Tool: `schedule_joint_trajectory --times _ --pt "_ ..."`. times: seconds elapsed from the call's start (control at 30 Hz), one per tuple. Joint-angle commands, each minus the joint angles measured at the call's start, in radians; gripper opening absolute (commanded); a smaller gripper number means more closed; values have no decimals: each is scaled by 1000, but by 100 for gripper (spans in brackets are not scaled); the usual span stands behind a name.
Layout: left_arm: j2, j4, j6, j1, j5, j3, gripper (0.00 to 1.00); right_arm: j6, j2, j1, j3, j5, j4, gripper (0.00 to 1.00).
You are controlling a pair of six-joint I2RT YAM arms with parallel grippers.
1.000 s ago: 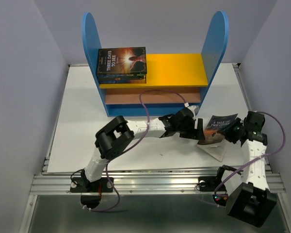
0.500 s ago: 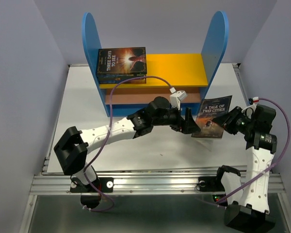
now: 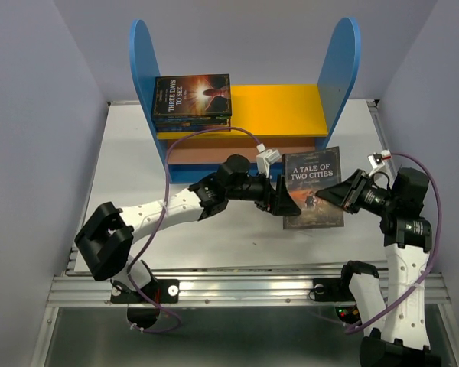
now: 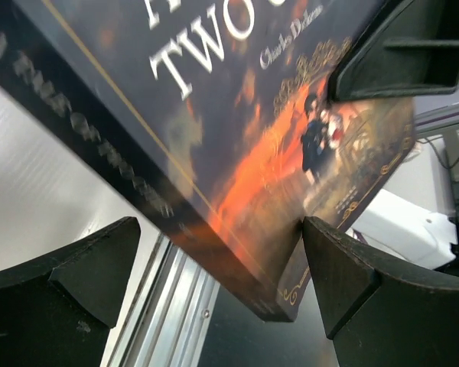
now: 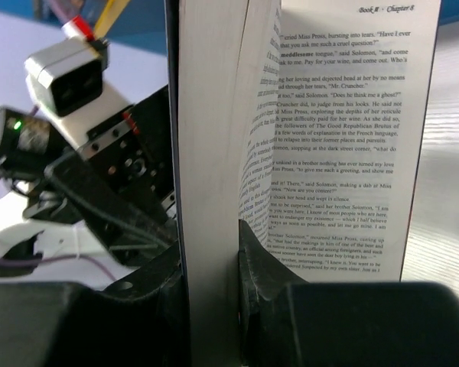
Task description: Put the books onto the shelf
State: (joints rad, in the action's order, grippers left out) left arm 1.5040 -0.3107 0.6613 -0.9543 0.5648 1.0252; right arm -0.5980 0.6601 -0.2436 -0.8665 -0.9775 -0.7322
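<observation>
One book (image 3: 312,191) (A Tale of Two Cities) was held above the tabletop's (image 3: 130,168) right half, before the shelf (image 3: 283,107), pinched by the right gripper (image 3: 335,193), the left gripper (image 3: 286,202) spread open around its spine.

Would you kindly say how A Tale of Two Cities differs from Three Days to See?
A Tale of Two Cities is clamped in the right gripper; Three Days to See lies on the shelf. The former's pages gape; the latter is closed. Both covers are dark.

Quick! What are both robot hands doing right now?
Left gripper: open, straddling the dark paperback A Tale of Two Cities.
Right gripper: shut on that book's pages.
</observation>
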Motion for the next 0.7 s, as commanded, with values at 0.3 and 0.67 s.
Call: schedule_joint_trajectory --times 0.3,0.67 --pt "-60 -326 141 15 142 -77 25 -111 -27 23 43 -178 274 1" --pt "-212 -370 136 15 75 -183 0 101 12 23 -80 290 -18 100"
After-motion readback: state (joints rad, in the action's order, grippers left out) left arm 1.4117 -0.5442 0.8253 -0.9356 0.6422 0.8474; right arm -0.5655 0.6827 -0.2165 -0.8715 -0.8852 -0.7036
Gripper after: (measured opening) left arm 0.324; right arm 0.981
